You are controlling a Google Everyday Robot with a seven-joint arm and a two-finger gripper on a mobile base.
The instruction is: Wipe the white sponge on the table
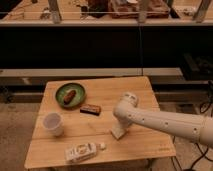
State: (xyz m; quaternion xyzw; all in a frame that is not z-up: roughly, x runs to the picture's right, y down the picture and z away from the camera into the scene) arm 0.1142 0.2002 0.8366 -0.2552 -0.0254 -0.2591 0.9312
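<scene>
Your white sponge [117, 134] lies flat on the table [150, 92], in the half nearer the front edge, and the pincer [120, 127] is down right on top of it. The pale block and the tip of the arm run together, so you cannot tell how the pincer is set or whether it really has hold of the sponge.

By my reading you are in the wiping itself: the sponge is pressed to the wood, which is the part done. The bare wood around the pincer shows no trace to go by, so how much has been covered and how much is left cannot be judged.

Up and to the left of the pincer, near it, lies a brown bar [90, 108]. Beyond that sits a green plate [70, 94] with something brown on it. A cup [53, 123] stands well apart to the left, and a carton [81, 151] lies down-left near the front edge.
</scene>
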